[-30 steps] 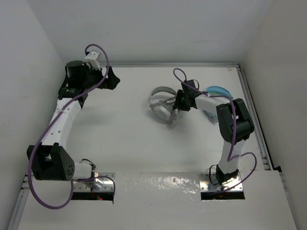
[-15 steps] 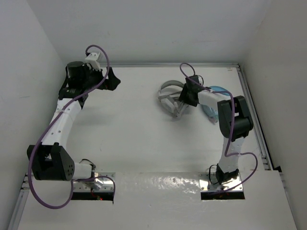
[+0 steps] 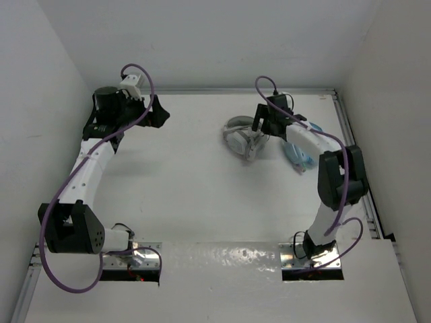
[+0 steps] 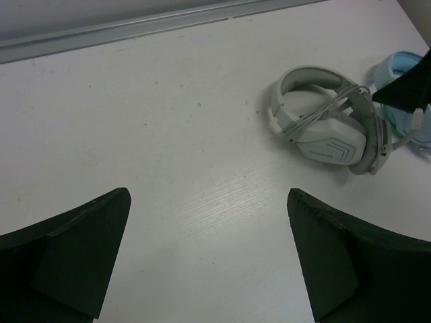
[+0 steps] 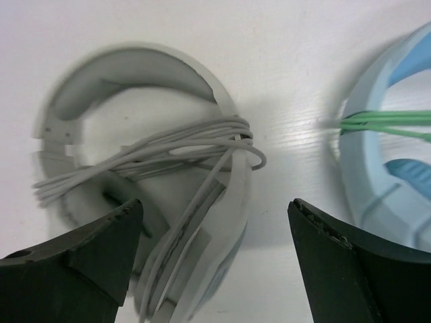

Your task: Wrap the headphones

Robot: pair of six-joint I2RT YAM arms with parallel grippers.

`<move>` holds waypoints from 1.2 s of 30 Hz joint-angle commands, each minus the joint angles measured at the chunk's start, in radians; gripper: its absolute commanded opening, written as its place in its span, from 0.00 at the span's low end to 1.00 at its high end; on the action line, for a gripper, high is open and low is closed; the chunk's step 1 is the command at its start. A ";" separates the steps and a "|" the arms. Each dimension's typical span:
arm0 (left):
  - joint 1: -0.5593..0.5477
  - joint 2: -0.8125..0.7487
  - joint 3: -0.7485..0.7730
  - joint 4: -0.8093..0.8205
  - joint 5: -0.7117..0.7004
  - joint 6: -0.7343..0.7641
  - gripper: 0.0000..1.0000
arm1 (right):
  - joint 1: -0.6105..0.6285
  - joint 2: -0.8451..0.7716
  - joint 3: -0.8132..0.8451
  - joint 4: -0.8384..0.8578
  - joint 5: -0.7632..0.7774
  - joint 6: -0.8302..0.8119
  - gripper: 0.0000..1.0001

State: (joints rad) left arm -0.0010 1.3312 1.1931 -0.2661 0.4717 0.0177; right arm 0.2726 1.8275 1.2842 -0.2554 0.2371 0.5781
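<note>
The white and light-grey headphones (image 3: 240, 138) lie on the table at the back, right of centre, with the thin grey cable (image 5: 168, 149) wound in several loops across the headband and ear cups. They also show in the left wrist view (image 4: 330, 121) and the right wrist view (image 5: 202, 222). My right gripper (image 3: 259, 130) hovers open just above them, one finger on each side, touching nothing. My left gripper (image 3: 160, 111) is open and empty at the back left, far from the headphones.
Light blue headphones (image 3: 300, 145) with a green cable (image 5: 384, 121) lie right beside the white pair, partly under my right arm. A metal rail (image 4: 135, 27) runs along the back wall. Side walls close in the table left and right.
My right gripper moved towards the back of the table, and the headphones shifted back and right with it. Its fingers now stand open over them. The left arm stayed still.
</note>
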 commanded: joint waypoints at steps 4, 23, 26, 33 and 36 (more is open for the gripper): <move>-0.001 -0.023 0.013 0.022 -0.013 0.021 1.00 | 0.004 -0.233 -0.014 -0.057 0.057 -0.109 0.95; -0.008 -0.036 -0.257 -0.182 -0.133 0.450 0.96 | -0.110 -1.229 -0.945 -0.087 0.263 0.052 0.99; -0.008 -0.033 -0.343 -0.141 -0.130 0.485 0.96 | -0.110 -1.277 -1.008 -0.093 0.310 0.075 0.99; -0.008 -0.033 -0.512 0.030 -0.267 0.512 0.96 | -0.110 -1.249 -1.022 -0.100 0.352 0.169 0.99; -0.010 -0.033 -0.524 0.041 -0.249 0.504 0.96 | -0.110 -1.223 -0.996 -0.114 0.363 0.181 0.99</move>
State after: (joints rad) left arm -0.0051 1.3098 0.6617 -0.3325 0.2401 0.5014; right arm 0.1604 0.5884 0.2474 -0.3786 0.5560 0.7132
